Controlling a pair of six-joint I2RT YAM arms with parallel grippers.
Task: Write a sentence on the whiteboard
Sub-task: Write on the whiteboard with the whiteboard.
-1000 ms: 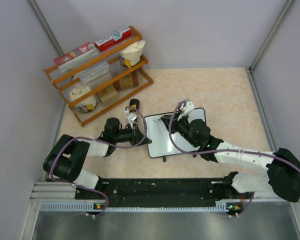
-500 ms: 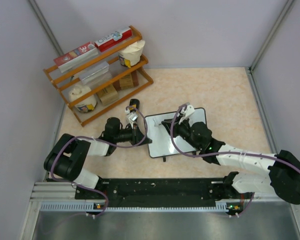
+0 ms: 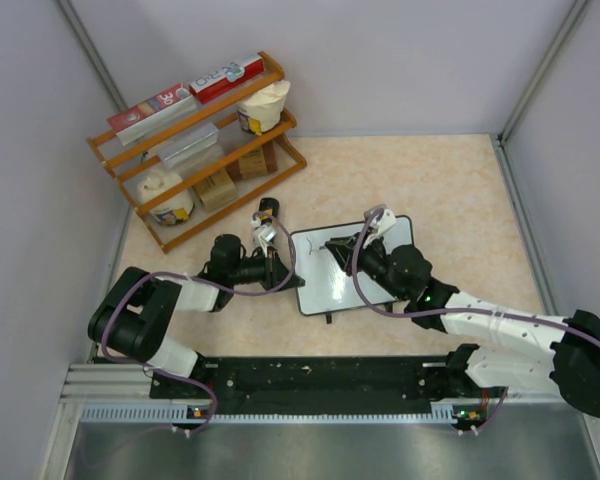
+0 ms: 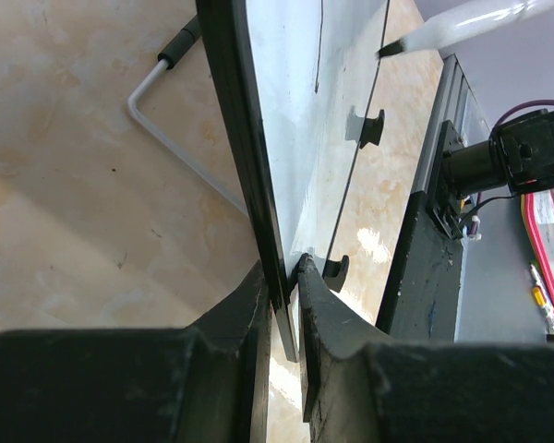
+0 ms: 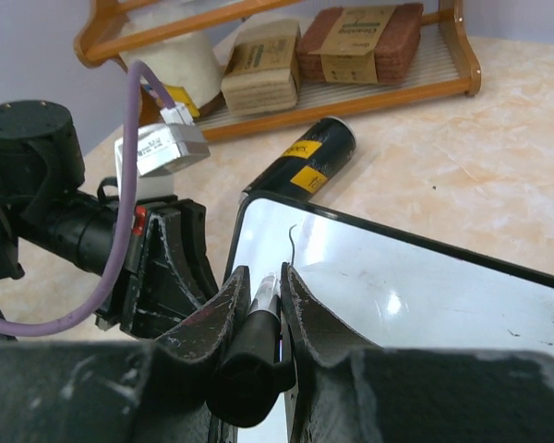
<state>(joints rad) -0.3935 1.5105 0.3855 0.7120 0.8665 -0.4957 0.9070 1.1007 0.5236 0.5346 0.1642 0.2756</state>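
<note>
the whiteboard [image 3: 320, 285] sits between the two claws: the left claw [image 4: 282, 277] is clamped shut on the thin black frame of its near edge, and its white face spreads just ahead of and under the right claw [image 5: 263, 277], which is closed around a marker [image 5: 264, 293] with the tip pointing down at the board. seen from the left claw, the marker's white barrel [image 4: 462, 23] comes in from the far side, well beyond the pinched edge; whether the tip touches the face i cannot tell. the board looks light, stiff and glossy, so it would likely skid or tip under pen pressure; the frame edge is the sensible hold, since the slick face gives no purchase. its small black feet [image 4: 372, 127] and wire stand [image 4: 180, 120] look like slight support. of the sentence only one thin black stroke [image 5: 293, 242] shows, just past the right claw's tips; no letters can be read. beyond it on the surface lies a black can [image 5: 300, 161] with yellow labels too small to read, and the brown cartons [image 5: 365, 41] on the wooden rack [image 3: 195, 150] are only partly legible, one seeming to read "cleaning"; a red box [image 3: 160, 102] on the top shelf shows "3d".
</note>
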